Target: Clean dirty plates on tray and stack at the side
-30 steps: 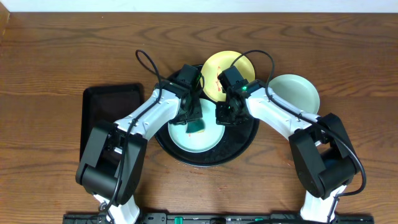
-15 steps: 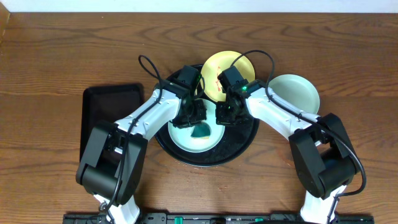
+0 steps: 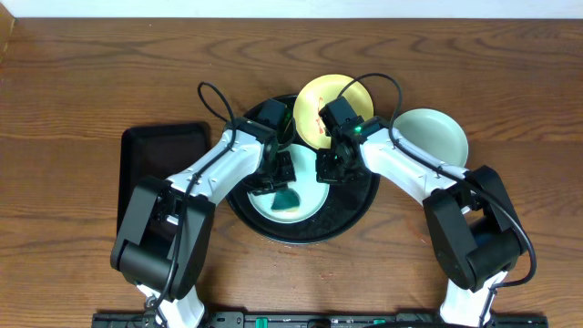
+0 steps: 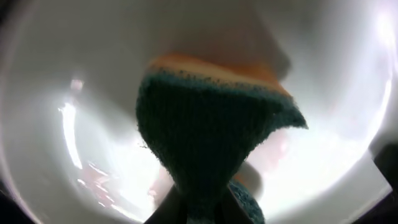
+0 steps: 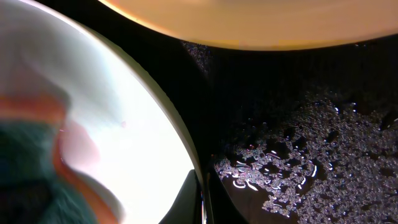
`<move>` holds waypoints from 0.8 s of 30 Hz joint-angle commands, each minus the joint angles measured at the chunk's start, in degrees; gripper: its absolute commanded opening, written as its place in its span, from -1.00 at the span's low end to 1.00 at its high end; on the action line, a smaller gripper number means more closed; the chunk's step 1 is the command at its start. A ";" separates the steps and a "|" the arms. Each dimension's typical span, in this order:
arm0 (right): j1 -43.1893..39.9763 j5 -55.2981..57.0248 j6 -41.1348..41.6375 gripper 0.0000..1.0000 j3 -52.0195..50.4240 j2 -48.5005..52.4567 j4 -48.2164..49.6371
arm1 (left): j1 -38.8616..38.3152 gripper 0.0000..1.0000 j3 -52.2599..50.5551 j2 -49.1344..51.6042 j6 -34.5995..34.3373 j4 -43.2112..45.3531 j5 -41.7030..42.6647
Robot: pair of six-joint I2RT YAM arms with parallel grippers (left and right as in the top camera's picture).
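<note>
**Plates: one under the sponge, red not yet gone**

The mint plate [image 3: 305,202] lies in the lower middle of the round tray [image 3: 360,208], at the centre of the overhead view. The yellow plate [image 3: 332,102] sits across the tray's upper rim. A second mint plate [image 3: 433,137] rests on the tabletop [image 3: 82,82] just to the tray's right, looking clean. A small tray [image 3: 164,169] lies at left.

The left pincer [image 3: 279,175] is clamped on a teal-and-orange sponge [image 4: 208,140] and presses it into the mint plate's bowl. Faint red smears [image 4: 102,180] show at the lower left of that wrist view, beside the sponge, not under it. The right pincer [image 5: 202,198] is nipped tight on the plate's right rim, holding it down.

What could go wrong, as I judge it:
- The tray floor is beaded with water [image 5: 298,143], so the plate has little footing. A hard sideways scrub could drag the thin rim out of the right pincer's narrow bite.
- If the plate breaks free it may slide up into the yellow plate, which is close above it, and shift it on the rim.
- The sponge is held by one end and hangs wide, so it may fold or twist and skip the smears.
- Lifting the plate to stack it too soon would put red on the clean one.
</note>
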 commanded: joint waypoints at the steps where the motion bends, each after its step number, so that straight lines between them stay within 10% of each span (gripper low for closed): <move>1: 0.22 0.92 0.48 -0.98 0.42 0.83 0.13 | -1.68 -0.85 -0.24 0.44 -0.04 -0.31 6.62; 10: 0.22 0.76 0.44 -0.98 0.42 0.83 0.11 | -1.25 -0.85 -0.24 0.44 -0.11 8.57 -2.86; 24: 0.22 0.31 -0.13 -0.98 0.42 0.83 0.26 | 1.62 -0.85 -0.24 0.46 0.37 -2.32 2.95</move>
